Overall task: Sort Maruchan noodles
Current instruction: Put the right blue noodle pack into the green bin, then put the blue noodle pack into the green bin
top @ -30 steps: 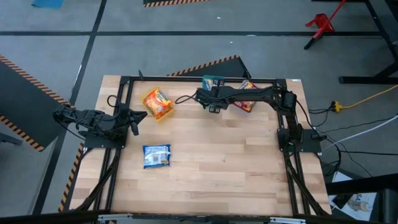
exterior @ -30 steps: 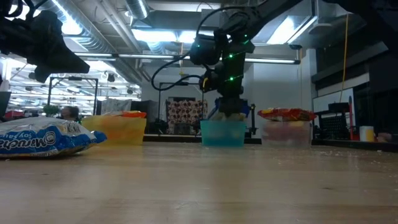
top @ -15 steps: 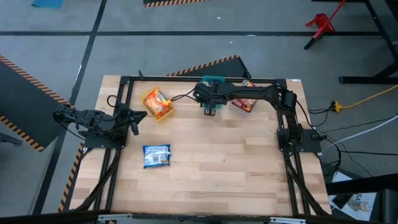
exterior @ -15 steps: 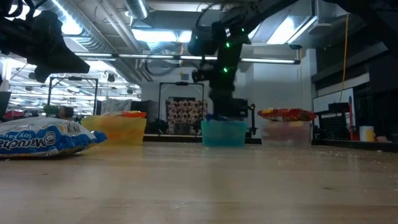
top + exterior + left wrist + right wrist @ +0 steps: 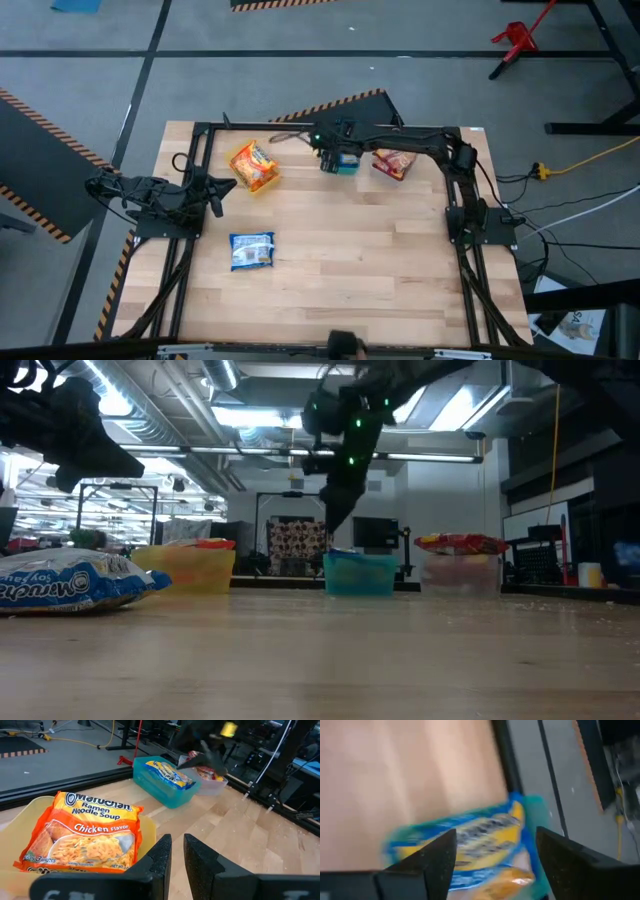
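Note:
A blue-and-yellow noodle packet (image 5: 465, 840) lies in the teal bin (image 5: 348, 163) at the far middle of the table. My right gripper (image 5: 328, 158) hangs open and empty above that bin (image 5: 360, 573), its fingers on either side of the packet in the right wrist view (image 5: 495, 865). An orange chicken packet (image 5: 252, 165) lies in the yellow bin (image 5: 15, 830). A red packet (image 5: 393, 163) lies in the clear bin (image 5: 460, 572). A second blue packet (image 5: 250, 250) lies flat on the table. My left gripper (image 5: 215, 195) waits shut at the left, near the yellow bin.
A black frame (image 5: 300, 127) runs along the table's far edge and down both sides past the arm bases. Bare wood lies between the bins and the near edge, with the loose blue packet (image 5: 70, 582) at near left.
My right gripper has risen from the teal bin and swung toward the table's far edge and a little left. The blue packet lies in the bin, now uncovered on the near side of the arm.

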Available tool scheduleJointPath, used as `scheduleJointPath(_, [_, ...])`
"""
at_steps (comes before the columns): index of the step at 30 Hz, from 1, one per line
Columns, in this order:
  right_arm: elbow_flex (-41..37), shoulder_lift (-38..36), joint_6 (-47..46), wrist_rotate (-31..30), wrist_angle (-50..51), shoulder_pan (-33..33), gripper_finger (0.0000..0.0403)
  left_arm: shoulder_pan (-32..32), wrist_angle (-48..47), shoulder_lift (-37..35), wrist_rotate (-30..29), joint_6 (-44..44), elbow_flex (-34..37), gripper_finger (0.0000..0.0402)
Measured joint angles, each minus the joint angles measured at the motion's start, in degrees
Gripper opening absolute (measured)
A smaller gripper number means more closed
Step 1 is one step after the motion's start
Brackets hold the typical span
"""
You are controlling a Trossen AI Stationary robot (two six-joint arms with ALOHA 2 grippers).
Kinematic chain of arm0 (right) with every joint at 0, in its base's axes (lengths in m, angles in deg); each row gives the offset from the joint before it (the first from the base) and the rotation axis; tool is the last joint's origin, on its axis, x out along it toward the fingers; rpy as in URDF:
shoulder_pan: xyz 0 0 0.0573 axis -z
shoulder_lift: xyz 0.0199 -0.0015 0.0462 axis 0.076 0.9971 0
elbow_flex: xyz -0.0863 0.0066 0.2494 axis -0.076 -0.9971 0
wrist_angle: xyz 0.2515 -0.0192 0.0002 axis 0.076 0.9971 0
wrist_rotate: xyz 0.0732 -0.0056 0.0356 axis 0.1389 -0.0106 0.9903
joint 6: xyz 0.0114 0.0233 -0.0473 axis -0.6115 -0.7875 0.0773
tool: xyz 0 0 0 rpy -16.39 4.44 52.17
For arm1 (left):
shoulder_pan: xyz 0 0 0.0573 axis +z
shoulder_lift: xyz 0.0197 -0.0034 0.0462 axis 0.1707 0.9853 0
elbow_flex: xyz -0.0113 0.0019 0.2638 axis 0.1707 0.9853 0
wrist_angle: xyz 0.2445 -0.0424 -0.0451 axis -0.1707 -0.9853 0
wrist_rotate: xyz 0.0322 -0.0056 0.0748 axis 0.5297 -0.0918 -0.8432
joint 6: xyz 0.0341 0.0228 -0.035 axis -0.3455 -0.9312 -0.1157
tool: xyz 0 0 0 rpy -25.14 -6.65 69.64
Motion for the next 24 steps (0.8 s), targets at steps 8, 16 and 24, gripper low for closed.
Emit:
scheduleJointPath(8, [-0.44,3.72,-1.59,2.56,-5.28,7.18,0.0223,-0.02,0.0,0.0,0.04,0.31,0.0,0.0044])
scheduleJointPath(16, [-0.25,5.89,-2.65,-1.31,-4.88,9.26,0.0218,-0.02,0.0,0.0,0.09,0.9,-0.02,0.0044])
scheduleJointPath(24, [9.07,3.93,-3.45,2.87,1.84,6.92,0.0218,-0.01,-0.02,0.0,0.09,0.9,0.0,0.0044])
